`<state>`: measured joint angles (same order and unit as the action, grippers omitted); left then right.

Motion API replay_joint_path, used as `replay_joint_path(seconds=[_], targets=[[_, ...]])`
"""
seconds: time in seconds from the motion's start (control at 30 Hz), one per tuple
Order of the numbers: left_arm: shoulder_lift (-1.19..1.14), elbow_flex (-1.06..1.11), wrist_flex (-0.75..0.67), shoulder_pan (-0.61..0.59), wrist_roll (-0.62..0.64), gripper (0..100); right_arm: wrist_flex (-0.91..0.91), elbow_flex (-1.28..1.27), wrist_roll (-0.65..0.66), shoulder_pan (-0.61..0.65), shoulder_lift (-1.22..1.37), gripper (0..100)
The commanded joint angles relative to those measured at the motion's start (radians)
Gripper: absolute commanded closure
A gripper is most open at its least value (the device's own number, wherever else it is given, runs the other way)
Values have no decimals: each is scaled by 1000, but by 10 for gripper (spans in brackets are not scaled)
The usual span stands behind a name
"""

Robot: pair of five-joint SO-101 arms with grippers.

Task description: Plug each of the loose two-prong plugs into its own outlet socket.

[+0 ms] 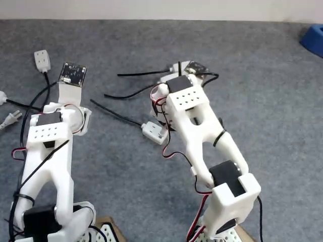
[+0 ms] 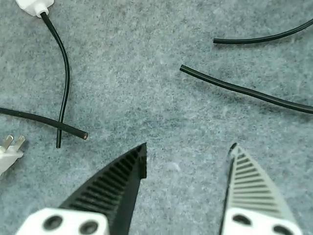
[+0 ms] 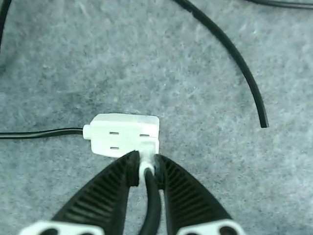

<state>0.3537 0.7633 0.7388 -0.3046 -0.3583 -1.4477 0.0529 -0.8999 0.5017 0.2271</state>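
A white outlet socket (image 3: 125,134) lies flat on the grey carpet, its black cord running off to one side. My right gripper (image 3: 145,164) is shut on a white two-prong plug (image 3: 146,155), which is pressed against the socket's near corner; its black cable runs back between the fingers. From above, this socket (image 1: 153,132) sits beside the right arm (image 1: 197,121). My left gripper (image 2: 186,150) is open over bare carpet with nothing between its fingers. A loose plug (image 2: 7,150) lies off to its side, prongs showing. A second socket (image 1: 42,60) rests at the far left.
Loose black cable ends (image 2: 244,89) cross the carpet between the arms and beside the left gripper. Another loose plug (image 1: 10,120) lies at the table's left edge. A blue object (image 1: 313,39) sits at the far right corner.
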Motion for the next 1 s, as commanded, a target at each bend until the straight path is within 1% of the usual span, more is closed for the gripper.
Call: replay_joint_path(seconds=[0.0, 0.17, 0.37, 0.57, 0.77, 0.97], targets=[[39, -5, -14, -13, -8, 730, -1, 12, 5, 10, 7, 992], [39, -5, -12, -13, -8, 730, 44, 1, 9, 30, 10, 992], [39, -5, -12, -13, -8, 730, 108, -77, 11, 65, 8, 992], [41, -5, -12, -13, -8, 730, 105, -84, 12, 58, 8, 992], [41, -7, -12, -28, -9, 730, 102, -84, 12, 7, 8, 992], [41, -8, -12, -25, -9, 730, 48, -76, 14, 4, 4, 992]])
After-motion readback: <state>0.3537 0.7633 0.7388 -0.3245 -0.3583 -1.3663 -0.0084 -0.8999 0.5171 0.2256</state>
